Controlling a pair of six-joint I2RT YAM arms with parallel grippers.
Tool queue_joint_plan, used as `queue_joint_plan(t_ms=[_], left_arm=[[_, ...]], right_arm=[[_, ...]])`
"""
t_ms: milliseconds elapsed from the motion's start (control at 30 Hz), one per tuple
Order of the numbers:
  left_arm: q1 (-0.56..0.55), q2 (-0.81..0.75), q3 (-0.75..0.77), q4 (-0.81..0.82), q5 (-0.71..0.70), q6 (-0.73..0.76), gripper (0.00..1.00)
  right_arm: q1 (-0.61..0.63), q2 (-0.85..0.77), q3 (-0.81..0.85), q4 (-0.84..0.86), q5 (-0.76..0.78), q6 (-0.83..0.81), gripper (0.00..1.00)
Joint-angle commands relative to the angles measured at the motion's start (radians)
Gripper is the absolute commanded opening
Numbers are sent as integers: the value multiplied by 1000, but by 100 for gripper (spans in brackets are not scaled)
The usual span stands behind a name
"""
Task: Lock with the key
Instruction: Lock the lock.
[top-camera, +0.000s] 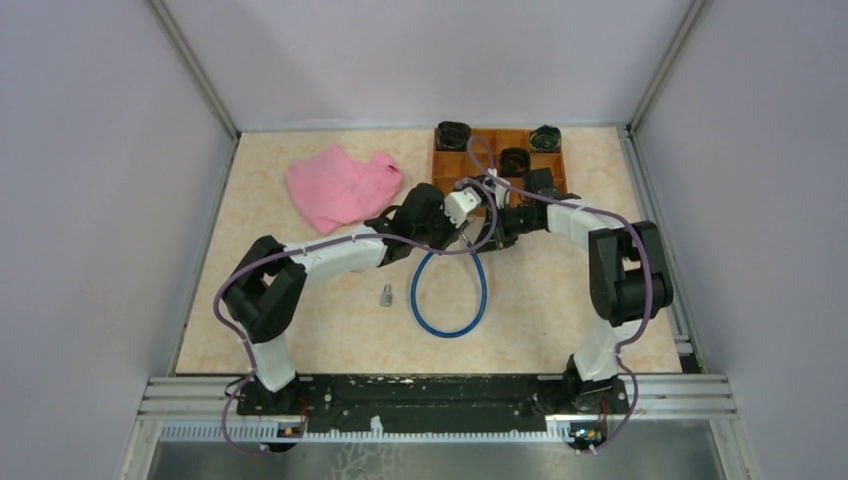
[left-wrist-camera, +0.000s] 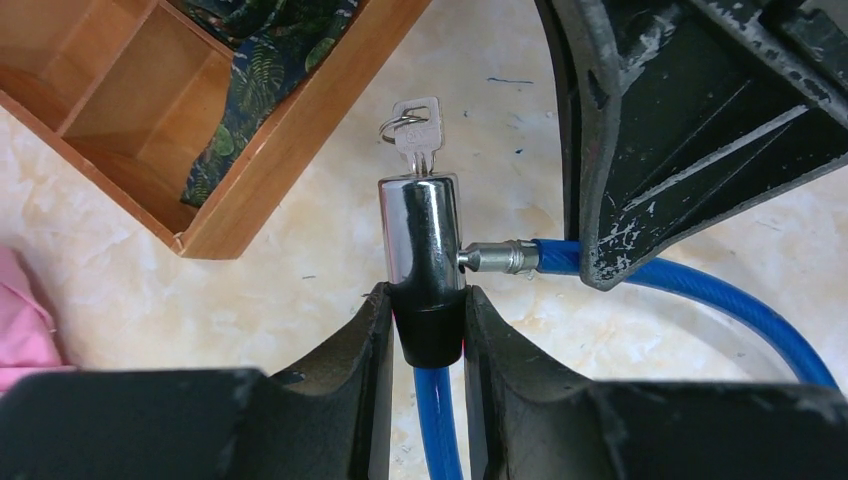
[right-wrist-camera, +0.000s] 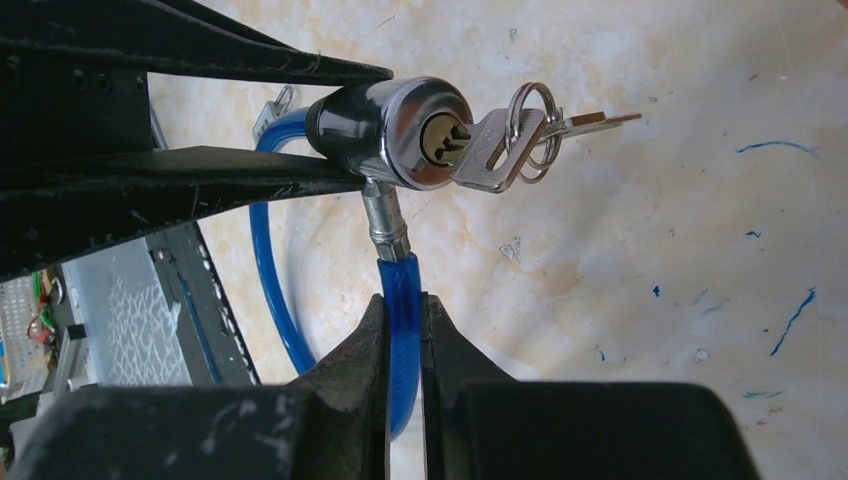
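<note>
Left wrist view: left gripper (left-wrist-camera: 428, 325) pinches the lock (left-wrist-camera: 420, 225), right gripper (right-wrist-camera: 403, 320) clamps the cable (right-wrist-camera: 270, 250); seat its tip fully before turning the key (left-wrist-camera: 418, 128).

- The lock (left-wrist-camera: 420, 235) has its black end clamped between the fingers of the left gripper (left-wrist-camera: 428, 310), so nothing can come in from that end.
- The right gripper (right-wrist-camera: 403, 310) pinches the cable (right-wrist-camera: 400, 285) just below its metal tip, and its body blocks that side of the lock.
- At the key (right-wrist-camera: 495, 150) end of the lock there is room: nothing touches the key, and bare table (right-wrist-camera: 650, 280) lies beyond it.
- A wooden tray (top-camera: 500, 165) stands near the lock on its far side.
- The cable's loop lies on the near side of the lock, with a small padlock (top-camera: 386, 295) just left of it.
- A pink cloth (top-camera: 340, 188) lies well left of the lock.
</note>
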Motion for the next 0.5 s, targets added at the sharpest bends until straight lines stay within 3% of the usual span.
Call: queue_joint_plan(t_ms=[0, 467], left_arm=[[-41, 0, -4, 62, -67, 65, 0], [-105, 66, -53, 124, -196, 165, 0]], right_arm=[[10, 22, 74, -5, -27, 29, 0], [6, 81, 137, -74, -70, 17, 0]])
